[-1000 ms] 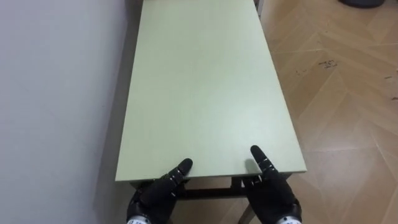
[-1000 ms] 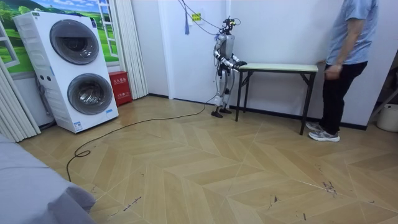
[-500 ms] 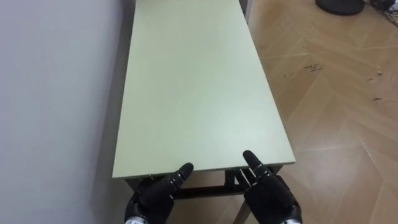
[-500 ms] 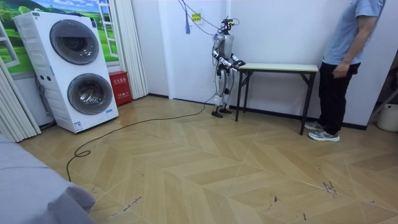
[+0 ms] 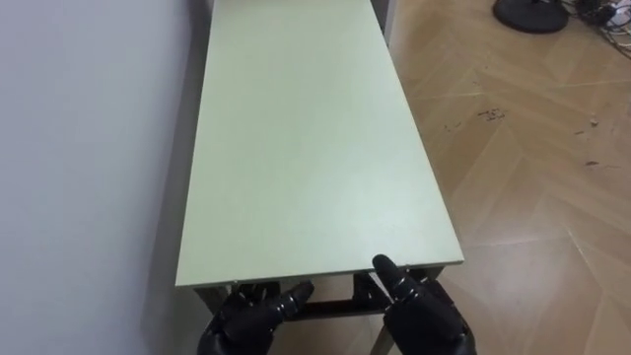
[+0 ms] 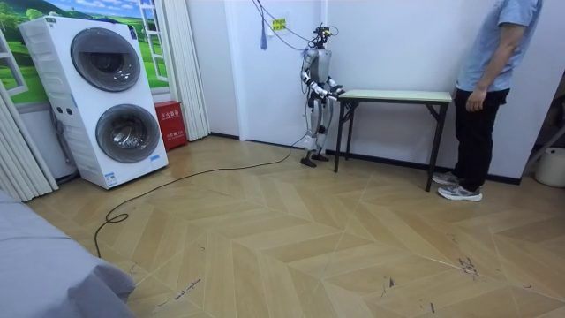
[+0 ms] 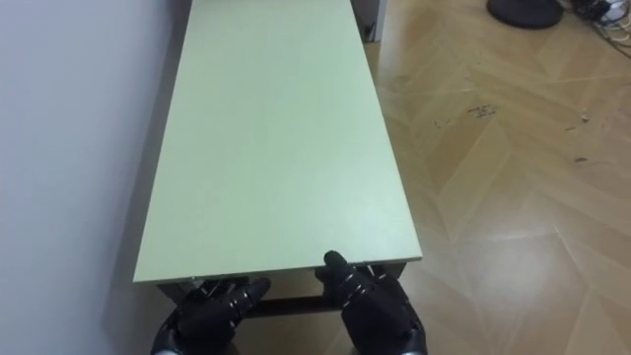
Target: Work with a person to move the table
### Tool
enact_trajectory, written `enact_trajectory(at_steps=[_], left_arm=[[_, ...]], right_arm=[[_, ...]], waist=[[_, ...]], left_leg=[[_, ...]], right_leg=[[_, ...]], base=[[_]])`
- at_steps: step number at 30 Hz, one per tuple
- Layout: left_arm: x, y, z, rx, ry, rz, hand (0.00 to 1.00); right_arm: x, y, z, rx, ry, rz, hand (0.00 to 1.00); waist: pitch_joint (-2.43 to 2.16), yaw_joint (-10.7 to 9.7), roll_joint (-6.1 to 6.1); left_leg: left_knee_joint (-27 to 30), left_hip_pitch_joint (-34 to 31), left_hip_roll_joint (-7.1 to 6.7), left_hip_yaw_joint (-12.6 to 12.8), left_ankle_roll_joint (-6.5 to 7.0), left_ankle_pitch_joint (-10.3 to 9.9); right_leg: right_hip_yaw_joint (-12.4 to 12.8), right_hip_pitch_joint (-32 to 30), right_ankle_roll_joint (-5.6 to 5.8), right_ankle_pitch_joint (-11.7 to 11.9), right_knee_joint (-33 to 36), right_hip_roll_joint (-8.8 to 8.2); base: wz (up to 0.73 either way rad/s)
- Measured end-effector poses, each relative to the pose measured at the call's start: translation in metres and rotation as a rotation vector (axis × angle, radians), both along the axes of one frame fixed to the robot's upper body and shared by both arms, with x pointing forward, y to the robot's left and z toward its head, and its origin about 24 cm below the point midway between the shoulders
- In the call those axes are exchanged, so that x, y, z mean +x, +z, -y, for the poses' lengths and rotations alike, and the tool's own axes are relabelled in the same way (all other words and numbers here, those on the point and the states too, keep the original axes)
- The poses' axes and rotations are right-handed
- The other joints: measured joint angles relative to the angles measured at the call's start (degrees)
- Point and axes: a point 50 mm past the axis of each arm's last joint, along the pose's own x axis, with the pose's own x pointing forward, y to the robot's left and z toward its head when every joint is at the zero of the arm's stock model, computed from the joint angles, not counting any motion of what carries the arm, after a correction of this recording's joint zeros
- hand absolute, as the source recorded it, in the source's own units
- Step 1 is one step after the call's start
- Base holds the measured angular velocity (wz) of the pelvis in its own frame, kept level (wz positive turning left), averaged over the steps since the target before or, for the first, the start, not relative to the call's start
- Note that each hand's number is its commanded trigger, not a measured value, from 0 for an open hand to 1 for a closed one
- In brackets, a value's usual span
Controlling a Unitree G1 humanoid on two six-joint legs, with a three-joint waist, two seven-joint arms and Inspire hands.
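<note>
Over the last second both hands slid back toward the robot. The left hand [image 5: 251,320] ended up below the near edge of the table [image 5: 306,148], where before it had lain over the top. The right hand [image 5: 419,311] only just reached that edge. The eye views themselves swung slightly. At the far end, the person [image 6: 485,88] straightened from a forward lean.

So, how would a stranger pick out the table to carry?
Look along the white wall, past the two stacked white machines. There a long, narrow table stands lengthwise along it, the robot at one short end and a person at the other. Its pale green top and dark legs mark it.
</note>
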Motion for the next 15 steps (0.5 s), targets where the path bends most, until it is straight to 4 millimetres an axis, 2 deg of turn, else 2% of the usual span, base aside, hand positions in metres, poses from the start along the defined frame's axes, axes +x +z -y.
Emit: enact_trajectory(at_steps=[6,10,15], left_arm=[[-0.017,-0.016,-0.017,0.070,0.003,-0.090,0.00],[-0.025,-0.025,-0.024,0.134,-0.022,-0.140,0.00],[-0.036,-0.037,-0.034,0.191,-0.029,-0.211,0.00]], right_arm=[[-0.019,-0.024,0.017,-0.132,0.053,-0.110,0.00],[-0.033,-0.042,0.023,-0.214,0.110,-0.208,0.00],[-0.045,-0.052,0.029,-0.260,0.129,-0.279,0.00]], waist=[[0.18,-0.05,-0.59],[0.12,-0.02,-0.74],[0.13,-0.05,-0.87]], left_leg=[[-0.05,-0.19,0.00,-0.06,0.03,-0.08],[0.01,-0.47,0.00,-0.04,0.03,-0.09],[0.06,-0.88,0.01,-0.36,0.02,-0.10]], right_leg=[[-0.11,0.23,0.00,0.00,-0.05,0.02],[-0.09,-0.22,0.00,0.00,-0.02,0.02],[-0.61,-0.28,0.00,0.00,-0.10,0.01]], base=[[0.00],[0.00],[0.03]])
